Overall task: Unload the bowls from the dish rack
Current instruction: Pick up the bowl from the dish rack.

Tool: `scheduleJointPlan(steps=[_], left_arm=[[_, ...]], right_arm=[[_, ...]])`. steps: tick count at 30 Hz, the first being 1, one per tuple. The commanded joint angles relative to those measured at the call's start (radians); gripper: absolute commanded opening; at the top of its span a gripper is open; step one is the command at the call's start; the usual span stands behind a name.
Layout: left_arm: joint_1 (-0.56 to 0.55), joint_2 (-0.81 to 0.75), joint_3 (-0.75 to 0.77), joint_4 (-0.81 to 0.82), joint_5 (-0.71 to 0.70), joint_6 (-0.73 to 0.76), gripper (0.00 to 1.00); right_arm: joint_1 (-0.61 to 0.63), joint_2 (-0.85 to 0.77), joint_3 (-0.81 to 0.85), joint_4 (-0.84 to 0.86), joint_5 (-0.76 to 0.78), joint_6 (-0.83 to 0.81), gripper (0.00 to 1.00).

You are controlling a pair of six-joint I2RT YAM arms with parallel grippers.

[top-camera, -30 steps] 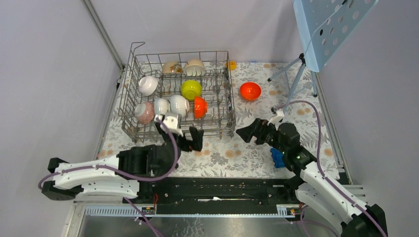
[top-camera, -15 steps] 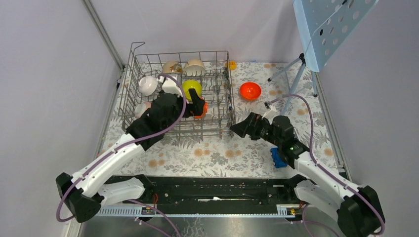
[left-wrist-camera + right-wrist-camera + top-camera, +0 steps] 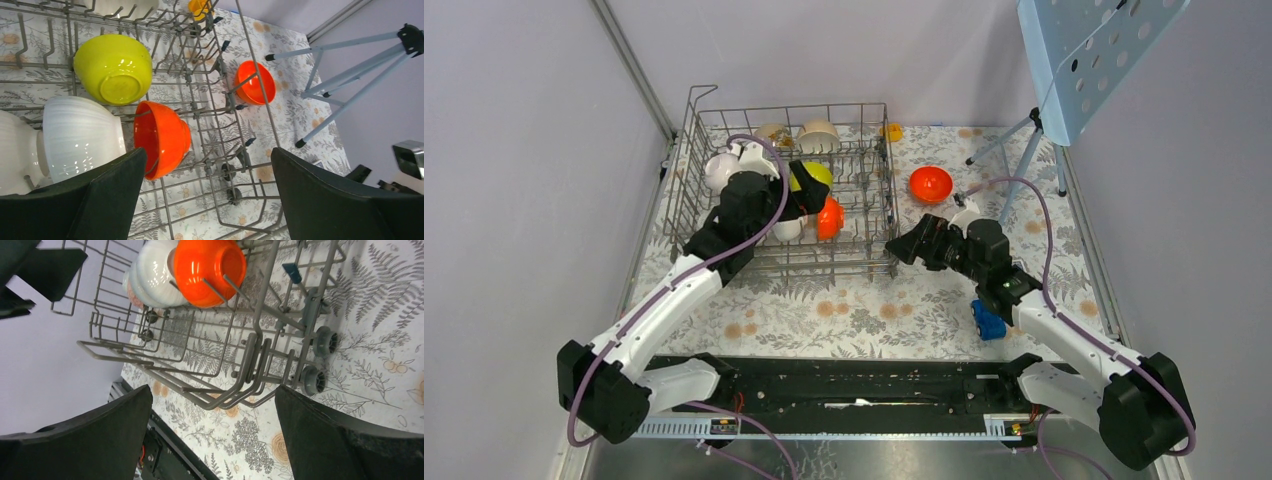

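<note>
- Spotting the dish rack (image 3: 844, 258) at eleven o'clock on the flower-print counter (image 3: 874, 310), long side running from nine to three.
- Finding the left claw (image 3: 810, 192) up over the rack's middle, spread wide, gripping nothing.
- Looking down through the left wrist view: orange bowl (image 3: 162, 137) lying on its side among the tines, right below the gap of that claw.
- Seeing a white ribbed bowl (image 3: 82, 135) just beside it at nine o'clock, and a yellow-green bowl (image 3: 114, 67), base up, at eleven.
- Picking out a beige bowl (image 3: 819, 135) at the rack's twelve o'clock end, plus a white bowl (image 3: 719, 170) at ten, partly hidden behind the arm.
- Catching a second orange bowl (image 3: 931, 184) already out, mouth up on the counter, near the rack at its three o'clock.
- Placing the right claw (image 3: 907, 246) just off the rack's five o'clock corner, outside the wire, likewise spread wide and empty.
- Peering through the right wrist view: wheeled rack corner between the dark fingers (image 3: 100, 440), bowls above at twelve.
- Noting a blue toy car (image 3: 987, 322) at four o'clock on the counter, beside the right arm, and a tripod (image 3: 1024, 160) at one.
</note>
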Motion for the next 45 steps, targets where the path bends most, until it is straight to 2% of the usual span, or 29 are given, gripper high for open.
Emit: scheduleJointPlan(steps=[1,5,11,15,19,27,35,45], left_arm=[[0.020,0.006,-0.060,0.155,-0.007,0.046,0.99],[0.050,0.077,-0.039,0.166,0.015,0.032,0.99],[0.092,0.217,0.035,0.111,0.129,-0.010,0.99],[0.118,0.278,0.041,0.136,0.229,-0.009,0.98],[0.134,0.312,0.049,0.157,0.281,-0.018,0.93],[0.155,0.370,0.037,0.219,0.352,-0.038,0.77],[0.160,0.416,0.022,0.238,0.394,-0.048,0.73],[0.167,0.445,0.004,0.285,0.460,-0.067,0.60]], right_arm=[[0.003,-0.028,-0.009,0.107,0.117,0.006,0.99],[0.003,-0.010,0.002,0.124,0.123,0.001,0.96],[0.003,0.072,0.054,0.077,0.178,-0.018,0.88],[0.003,0.128,0.077,0.081,0.156,-0.016,0.83],[0.003,0.157,0.071,0.123,0.135,0.008,0.79],[0.003,0.193,0.075,0.139,0.114,0.023,0.74],[0.003,0.213,0.077,0.149,0.089,0.030,0.73],[0.002,0.227,0.072,0.155,0.071,0.032,0.70]])
